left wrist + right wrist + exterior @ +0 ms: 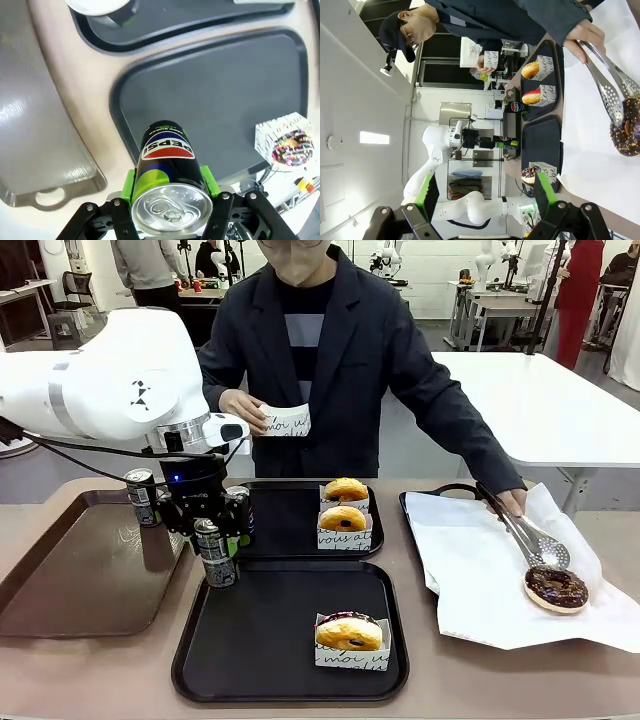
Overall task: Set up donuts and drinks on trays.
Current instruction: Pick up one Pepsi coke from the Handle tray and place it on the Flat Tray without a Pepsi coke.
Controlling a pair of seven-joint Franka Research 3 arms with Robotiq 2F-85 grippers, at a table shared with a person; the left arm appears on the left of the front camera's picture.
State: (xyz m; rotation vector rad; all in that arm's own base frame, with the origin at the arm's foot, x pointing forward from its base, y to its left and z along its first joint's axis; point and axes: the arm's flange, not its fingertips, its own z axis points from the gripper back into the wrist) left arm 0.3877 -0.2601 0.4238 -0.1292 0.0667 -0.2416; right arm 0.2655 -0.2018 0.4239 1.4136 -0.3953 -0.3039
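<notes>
My left gripper [167, 200] was clamped on a can [167, 165], held above the near tray's [200, 660] left edge. My right gripper [482, 200] stood apart, empty. A donut [349, 632] sat on that tray.

Donuts [349, 632]: four. Drink cans [214, 552]: three. Black trays [290, 678]: three. Brown tray [60, 590]: one. Tongs [530, 536]: one.

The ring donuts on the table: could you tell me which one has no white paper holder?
The chocolate-brown ring donut on the white paper beside the person's metal tongs; the others sit in printed paper holders on the black trays.
</notes>
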